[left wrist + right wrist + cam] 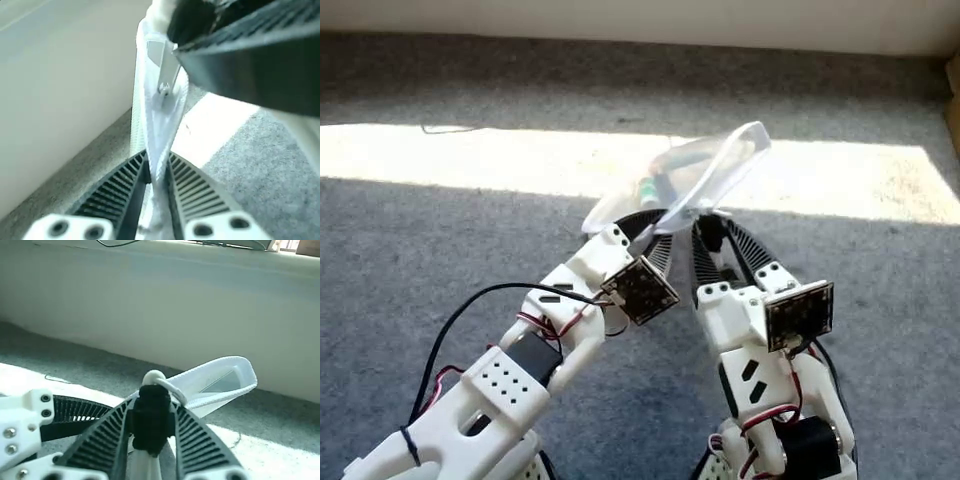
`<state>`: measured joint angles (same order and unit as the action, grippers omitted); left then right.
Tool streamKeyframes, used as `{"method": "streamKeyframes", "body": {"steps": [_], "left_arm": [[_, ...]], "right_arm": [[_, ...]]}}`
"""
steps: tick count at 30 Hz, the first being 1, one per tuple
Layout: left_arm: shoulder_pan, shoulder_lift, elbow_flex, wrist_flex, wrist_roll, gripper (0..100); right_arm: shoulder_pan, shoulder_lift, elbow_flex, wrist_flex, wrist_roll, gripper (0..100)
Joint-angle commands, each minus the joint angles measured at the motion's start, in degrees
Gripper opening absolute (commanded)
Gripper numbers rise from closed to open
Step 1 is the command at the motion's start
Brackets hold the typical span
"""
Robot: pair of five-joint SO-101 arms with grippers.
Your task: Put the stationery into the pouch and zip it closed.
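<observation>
Clear pouch (712,168) — pinched by left gripper (157,164).

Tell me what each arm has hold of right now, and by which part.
Both hold the pouch. The left jaws pinch its zipper edge; the right jaws are shut on the black pull tab with the white cord.
</observation>
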<state>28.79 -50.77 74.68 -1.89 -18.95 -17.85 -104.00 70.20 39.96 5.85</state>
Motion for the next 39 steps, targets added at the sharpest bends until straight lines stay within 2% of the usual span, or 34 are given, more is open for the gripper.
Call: {"method": "streamKeyframes", "body": {"steps": [1,12,20,27,32,39], "left_arm": [[-2.51,-1.1,-0.57,2.11,0.62,0],[-4.44,-3.47,-0.04,2.64,0.62,0],[-4.35,-13.67,0.84,11.78,0.62,0],[-4.35,-14.2,0.84,12.4,0.62,0],[-4.35,-14.37,0.84,12.4,0.62,0],[-3.91,-14.37,0.75,12.4,0.62,1]], "right_arm": [[3.12,-0.66,-4.26,-4.79,-1.49,0.5],[7.52,-0.31,-1.01,-12.7,-1.49,0.5],[8.84,-0.31,4.62,-20.09,-1.05,0.5],[12.97,-0.22,5.23,-22.73,-1.23,0.5],[12.53,-0.31,5.23,-21.49,-1.41,0.5],[3.47,-0.84,5.14,-17.19,-0.88,0.5]]}}
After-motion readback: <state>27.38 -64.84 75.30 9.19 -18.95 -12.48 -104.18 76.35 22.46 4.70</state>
